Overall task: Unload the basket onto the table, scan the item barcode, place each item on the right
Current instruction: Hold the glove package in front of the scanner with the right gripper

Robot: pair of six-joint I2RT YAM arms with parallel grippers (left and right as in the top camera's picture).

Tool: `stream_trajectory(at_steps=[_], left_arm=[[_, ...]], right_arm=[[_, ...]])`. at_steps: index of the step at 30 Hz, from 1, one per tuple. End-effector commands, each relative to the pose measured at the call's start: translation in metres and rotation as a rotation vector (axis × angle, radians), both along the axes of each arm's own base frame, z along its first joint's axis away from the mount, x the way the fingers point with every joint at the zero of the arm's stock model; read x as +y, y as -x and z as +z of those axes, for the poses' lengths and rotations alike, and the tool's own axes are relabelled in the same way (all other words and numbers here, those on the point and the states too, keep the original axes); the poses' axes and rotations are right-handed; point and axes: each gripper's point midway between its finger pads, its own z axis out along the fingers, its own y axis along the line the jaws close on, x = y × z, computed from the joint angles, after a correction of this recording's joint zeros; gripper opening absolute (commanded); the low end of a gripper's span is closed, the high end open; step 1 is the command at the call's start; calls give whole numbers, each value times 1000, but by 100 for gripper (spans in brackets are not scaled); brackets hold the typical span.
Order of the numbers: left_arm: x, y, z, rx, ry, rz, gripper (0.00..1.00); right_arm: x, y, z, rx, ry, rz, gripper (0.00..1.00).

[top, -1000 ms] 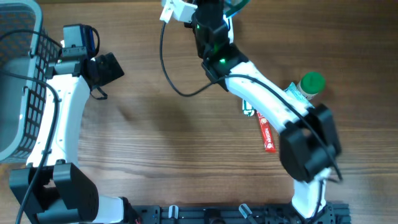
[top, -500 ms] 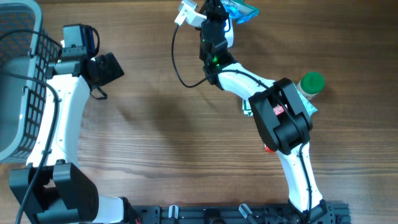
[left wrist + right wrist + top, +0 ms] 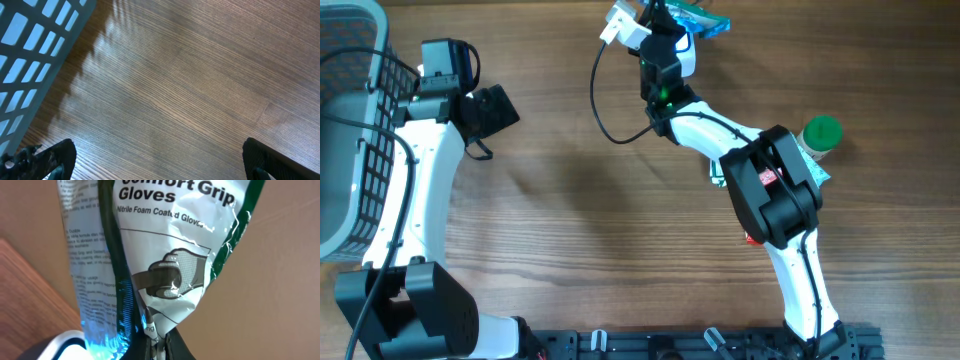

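Observation:
The item is a green and white packet of gloves [image 3: 165, 255], printed "Comfort Grip Gloves". My right gripper [image 3: 159, 342] is shut on its bottom edge and holds it up at the far edge of the table [image 3: 705, 20]. Beside it is a white scanner [image 3: 620, 22] on a black cable, also visible as a white scanner [image 3: 50, 347] in the right wrist view. Blue light falls on the packet's lower left side. I cannot make out a barcode. My left gripper [image 3: 160, 167] is open over bare wood, far to the left [image 3: 492, 110].
A grey plastic basket [image 3: 350, 120] stands at the left edge. A bottle with a green cap [image 3: 821, 134], a red tube [image 3: 750, 218] and a small packet [image 3: 718, 176] lie under the right arm.
My right arm has folded back, and the glove packet has shifted slightly right, next to the scanner. In the last half second it only tilted a little. The left arm has not moved.

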Motion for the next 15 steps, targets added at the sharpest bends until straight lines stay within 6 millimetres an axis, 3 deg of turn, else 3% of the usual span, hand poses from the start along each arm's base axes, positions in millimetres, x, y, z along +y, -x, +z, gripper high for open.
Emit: stream_trajectory(at_steps=[1,6,11,15], left_arm=[[4,-2,7,-16,-16,-4,100],[4,-2,7,-16,-16,-4,100],[4,-2,7,-16,-17,-3,100],[4,-2,7,-16,-17,-3,100]], right_arm=[[23,6,-14,37,-53,56,4],[35,14,-35,120,-41,72,4],[39,17,-40,142,-47,71,4],[42,25,-63,232,-46,62,4]])
